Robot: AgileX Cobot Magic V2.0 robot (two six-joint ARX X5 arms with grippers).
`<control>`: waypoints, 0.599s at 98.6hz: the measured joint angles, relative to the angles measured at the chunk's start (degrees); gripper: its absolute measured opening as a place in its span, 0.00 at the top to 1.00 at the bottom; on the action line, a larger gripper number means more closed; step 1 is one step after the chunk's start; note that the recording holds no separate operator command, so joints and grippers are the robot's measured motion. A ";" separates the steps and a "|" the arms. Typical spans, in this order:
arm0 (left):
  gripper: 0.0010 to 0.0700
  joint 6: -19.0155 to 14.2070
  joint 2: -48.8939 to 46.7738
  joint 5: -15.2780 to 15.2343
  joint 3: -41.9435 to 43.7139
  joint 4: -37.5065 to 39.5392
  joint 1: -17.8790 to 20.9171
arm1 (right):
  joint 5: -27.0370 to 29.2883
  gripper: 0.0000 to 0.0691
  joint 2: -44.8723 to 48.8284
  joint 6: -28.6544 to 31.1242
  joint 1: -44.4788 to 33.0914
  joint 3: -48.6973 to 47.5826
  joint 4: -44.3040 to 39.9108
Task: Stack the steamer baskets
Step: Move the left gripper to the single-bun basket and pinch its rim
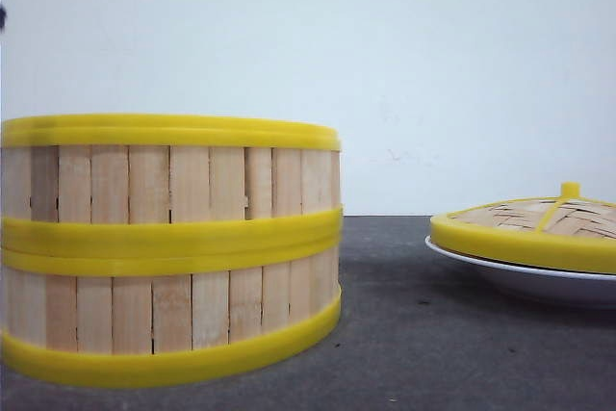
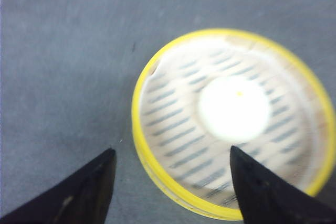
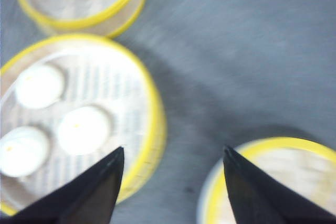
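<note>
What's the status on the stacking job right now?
Both grippers open, empty, above the table. Two baskets stacked; third basket apart, one bun inside. Lid on plate, clear of the stack.

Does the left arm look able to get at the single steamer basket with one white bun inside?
Probably yes: the left gripper is open above this basket, nothing lies between them, and bare table surrounds its near rim.

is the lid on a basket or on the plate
On the plate: in the front view the lid rests on the white plate, apart from the stacked steamer baskets.
</note>
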 joint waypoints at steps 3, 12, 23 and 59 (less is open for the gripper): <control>0.41 0.00 1.75 0.00 0.55 0.09 0.33 | 0.87 0.47 -1.66 -0.11 -1.22 0.00 -1.03; 0.41 0.00 6.84 -0.02 2.40 0.98 0.74 | 2.10 0.47 -5.49 -0.26 -5.46 0.00 -5.03; 0.41 0.00 11.67 0.00 4.20 2.01 0.74 | 2.86 0.47 -8.22 -0.50 -11.15 -0.22 -10.51; 0.50 0.00 21.75 0.00 7.37 2.91 0.87 | 2.75 0.47 -19.21 -1.64 -21.90 -19.15 -7.80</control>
